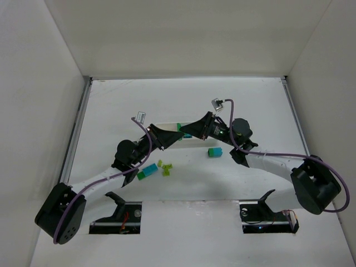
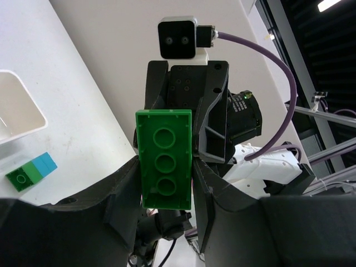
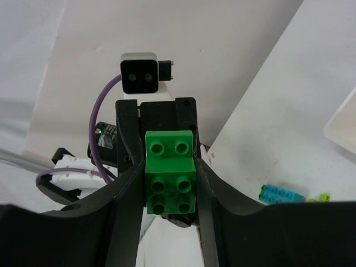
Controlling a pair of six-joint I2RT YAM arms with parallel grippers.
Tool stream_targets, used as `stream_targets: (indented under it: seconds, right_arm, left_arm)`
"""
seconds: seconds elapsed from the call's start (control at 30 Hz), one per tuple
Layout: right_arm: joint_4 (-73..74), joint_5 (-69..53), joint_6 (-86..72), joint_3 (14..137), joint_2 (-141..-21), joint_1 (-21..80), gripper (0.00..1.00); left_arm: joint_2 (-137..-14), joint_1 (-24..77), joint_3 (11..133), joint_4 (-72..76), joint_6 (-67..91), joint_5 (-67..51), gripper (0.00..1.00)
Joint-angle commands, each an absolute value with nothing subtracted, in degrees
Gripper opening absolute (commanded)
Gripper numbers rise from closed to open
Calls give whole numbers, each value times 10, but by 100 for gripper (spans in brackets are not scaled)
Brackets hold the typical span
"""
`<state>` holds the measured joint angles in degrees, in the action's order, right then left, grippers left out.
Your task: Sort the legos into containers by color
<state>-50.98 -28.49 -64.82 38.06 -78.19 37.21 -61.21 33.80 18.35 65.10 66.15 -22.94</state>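
A green lego stack (image 1: 179,127) hangs above the table's middle, and both grippers grip it from opposite sides. My left gripper (image 2: 165,178) is shut on a long green brick (image 2: 164,158) seen from its hollow underside. My right gripper (image 3: 169,181) is shut on the studded green bricks (image 3: 169,172). In the top view the left gripper (image 1: 173,133) and right gripper (image 1: 188,131) meet tip to tip. The white tray of containers (image 2: 19,114) lies mostly hidden under them; one corner (image 3: 345,125) shows in the right wrist view.
Loose legos lie on the table: a cyan-and-green one (image 1: 214,152) to the right, a cyan-and-green pair (image 1: 147,171) to the left, and small yellow-green pieces (image 1: 166,170). High white walls enclose the table. Both arm bases sit at the near edge.
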Motion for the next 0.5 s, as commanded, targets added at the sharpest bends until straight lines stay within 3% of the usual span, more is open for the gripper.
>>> stream_targets:
  seconds: [0.0,0.13,0.3,0.47]
  right_arm:
    - [-568,-294,-659,375,-778,377,40]
    - [-568,-287,-657,372,-769,374,39]
    - [-568,-285,-658,372,-767,368,39]
    - [-566,-279,-660,373,-774,362,40]
  left_arm:
    - [-609,342,194,707,659,-237,21]
    - [-601,340,186,701,657,-228,30]
    - [-586,334,175,677,654,-218,49]
    - [-564,331,171,647,641,-216,55]
